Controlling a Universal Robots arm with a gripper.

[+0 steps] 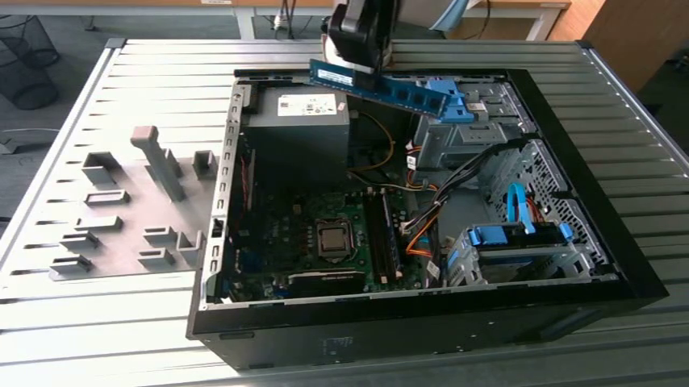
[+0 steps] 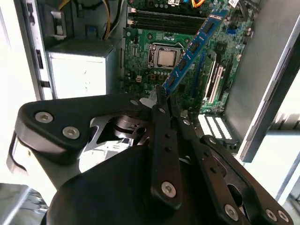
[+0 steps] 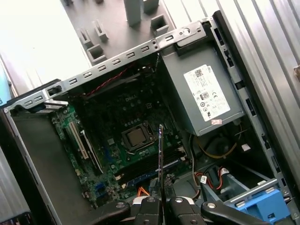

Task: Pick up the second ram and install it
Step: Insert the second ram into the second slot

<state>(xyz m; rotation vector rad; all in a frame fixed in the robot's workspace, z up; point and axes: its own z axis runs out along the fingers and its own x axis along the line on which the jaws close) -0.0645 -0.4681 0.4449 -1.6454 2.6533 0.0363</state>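
Note:
My gripper (image 1: 351, 66) is shut near the middle of the second ram (image 1: 379, 87), a long thin blue stick. It hangs in the air over the back part of the open computer case (image 1: 603, 266), near the power supply (image 1: 296, 121). In the second wrist view the second ram (image 2: 193, 46) juts out from my gripper (image 2: 164, 96) over the green motherboard (image 2: 140, 51). In the first wrist view the second ram (image 3: 161, 154) is seen edge-on above my gripper (image 3: 161, 200), roughly over the dark memory slots (image 3: 150, 169). These memory slots (image 1: 379, 234) lie beside the processor socket (image 1: 334, 239).
A grey holder plate (image 1: 119, 218) with upright blocks lies on the slatted table (image 1: 140, 322) at the exterior view's left of the case. Blue drive caddies (image 1: 506, 238) and orange cables (image 1: 425, 234) crowd the case's right side.

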